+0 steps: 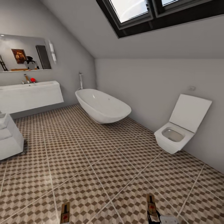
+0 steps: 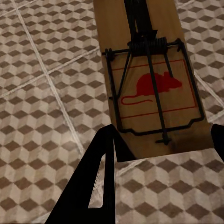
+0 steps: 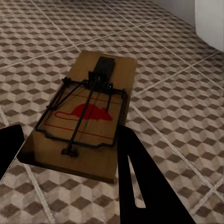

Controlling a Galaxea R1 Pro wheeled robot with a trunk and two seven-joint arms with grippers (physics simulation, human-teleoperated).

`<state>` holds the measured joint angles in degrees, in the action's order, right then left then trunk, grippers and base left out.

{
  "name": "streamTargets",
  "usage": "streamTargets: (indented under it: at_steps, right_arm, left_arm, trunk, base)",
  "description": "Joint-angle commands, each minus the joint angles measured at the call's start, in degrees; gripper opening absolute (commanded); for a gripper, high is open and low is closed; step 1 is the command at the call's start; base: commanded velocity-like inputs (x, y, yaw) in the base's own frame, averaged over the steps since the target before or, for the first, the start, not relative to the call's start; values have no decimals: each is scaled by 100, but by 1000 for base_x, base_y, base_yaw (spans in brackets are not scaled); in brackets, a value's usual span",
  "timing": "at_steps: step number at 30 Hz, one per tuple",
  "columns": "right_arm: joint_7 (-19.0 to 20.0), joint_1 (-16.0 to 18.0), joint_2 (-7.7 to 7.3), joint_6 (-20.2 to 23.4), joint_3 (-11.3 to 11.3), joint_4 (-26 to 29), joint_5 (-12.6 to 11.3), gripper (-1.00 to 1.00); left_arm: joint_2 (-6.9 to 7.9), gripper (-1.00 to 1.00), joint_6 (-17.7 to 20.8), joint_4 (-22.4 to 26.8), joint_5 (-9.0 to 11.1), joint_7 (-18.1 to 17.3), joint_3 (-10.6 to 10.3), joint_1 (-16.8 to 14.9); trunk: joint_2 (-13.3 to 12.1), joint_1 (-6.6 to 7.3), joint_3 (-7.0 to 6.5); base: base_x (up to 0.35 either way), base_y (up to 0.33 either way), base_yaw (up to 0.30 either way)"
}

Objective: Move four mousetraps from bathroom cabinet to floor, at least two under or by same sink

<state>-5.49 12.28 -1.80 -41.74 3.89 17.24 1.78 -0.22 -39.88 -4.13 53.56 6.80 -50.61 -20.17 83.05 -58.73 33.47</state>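
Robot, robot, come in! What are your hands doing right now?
Left gripper shut on a mousetrap. Right gripper shut on another mousetrap. Both above the tiled floor. Nothing in the way.

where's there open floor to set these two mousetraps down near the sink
Bare bathroom floor spreads between the sink, bathtub and toilet. It is tighter by the white unit beside the sink.

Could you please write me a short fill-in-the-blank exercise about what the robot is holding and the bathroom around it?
1. Each gripper holds one ____.
2. The picture printed on the left mousetrap is a red ____.
3. The toilet has its lid ____.
4. The bathtub stands on the tiled ____.

Missing words: mousetrap; mouse; up; floor
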Motion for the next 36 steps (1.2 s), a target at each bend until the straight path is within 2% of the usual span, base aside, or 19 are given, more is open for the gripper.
streamTargets:
  at_steps: [1, 12, 25, 36]
  right_arm:
    - [-57, 2, -5, -10, 41, -1, 15, -100]
    - [-57, 2, -8, -10, 41, -1, 15, -100]
    - [-57, 2, -6, -11, 41, -1, 15, -100]
    - [-57, 2, -5, -10, 41, -1, 15, -100]
  left_arm:
    - [-4, -100, -11, -9, -56, 67, -28, -5]
    - [-6, -100, -11, -9, -56, 67, -28, -5]
    - [-5, -100, -11, -9, -56, 67, -28, -5]
    - [-6, -100, -11, -9, -56, 67, -28, -5]
  trunk:
    - [3, 0, 5]
    - [3, 0, 7]
    - [3, 0, 8]
    - [3, 0, 8]
  base:
    - [27, 0, 287]
    - [192, 0, 268]
    - [322, 0, 20]
    - [311, 0, 220]
